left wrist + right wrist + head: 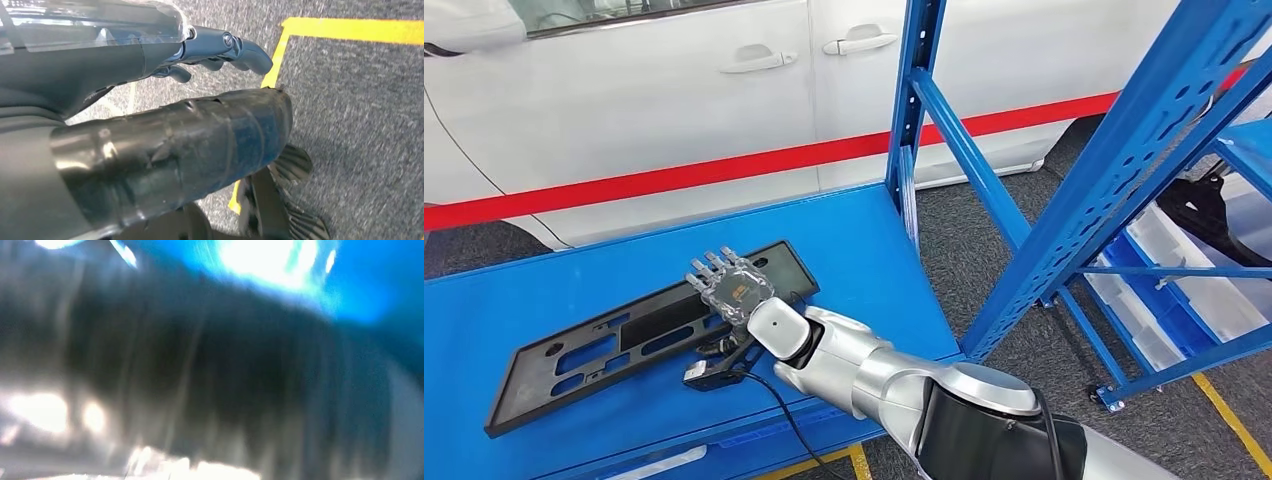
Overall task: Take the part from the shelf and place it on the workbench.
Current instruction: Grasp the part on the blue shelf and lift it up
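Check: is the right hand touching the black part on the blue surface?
Touching. The head view shows the right hand lying over the black part, fingers on its top; the part lies flat on the blue surface.

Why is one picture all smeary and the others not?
Right wrist view: heavily blurred, just dark streaks, white glare patches and blue. Head view: sharp and evenly lit; the right hand rests on the black part lying on the blue workbench. Left wrist view: left hand fairly clear, shiny highlights, carpet slightly soft.
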